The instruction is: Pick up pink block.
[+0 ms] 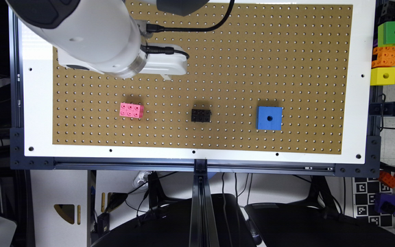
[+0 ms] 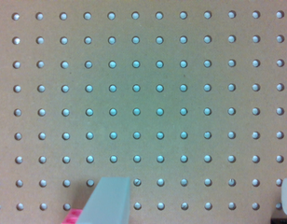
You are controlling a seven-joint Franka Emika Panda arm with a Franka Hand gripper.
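Note:
The pink block, a small studded brick, lies flat on the brown pegboard toward the exterior view's left. My gripper hangs over the board farther back, a little to the exterior view's right of the block and apart from it. In the wrist view the gripper is open, with one pale finger and the other at the frame's edge, and only bare pegboard between them. A sliver of the pink block peeks out beside the nearer finger.
A black studded brick sits mid-board and a larger blue cube with a hole lies to its right in the exterior view. Green, orange and yellow blocks are stacked off the board's right edge.

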